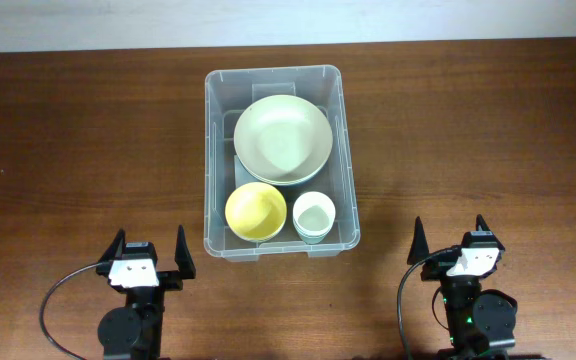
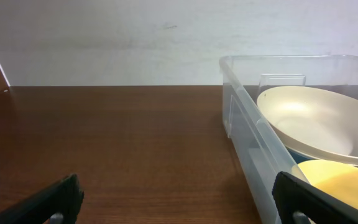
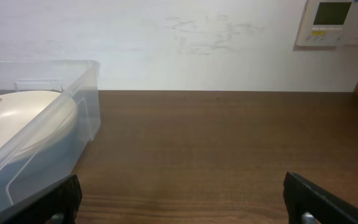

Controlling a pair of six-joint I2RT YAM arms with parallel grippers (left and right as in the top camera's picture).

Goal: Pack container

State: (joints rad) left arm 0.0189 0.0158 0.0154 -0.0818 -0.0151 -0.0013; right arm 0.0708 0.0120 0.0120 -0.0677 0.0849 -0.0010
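The clear plastic container (image 1: 214, 150) stands in the middle of the table. Inside it lie a large pale green bowl (image 1: 282, 137) at the far end, a yellow bowl (image 1: 256, 211) at the near left and a small white cup (image 1: 314, 214) at the near right. My left gripper (image 1: 149, 256) is open and empty near the front edge, left of the container. My right gripper (image 1: 450, 243) is open and empty, right of it. The left wrist view shows the container wall (image 2: 247, 124), the large bowl (image 2: 316, 118) and the yellow bowl (image 2: 344, 183). The right wrist view shows the container (image 3: 55, 118).
The brown wooden table (image 1: 88, 150) reaches a white wall at the back. A wall thermostat (image 3: 335, 23) shows in the right wrist view. Black cables (image 1: 53, 300) loop beside each arm base.
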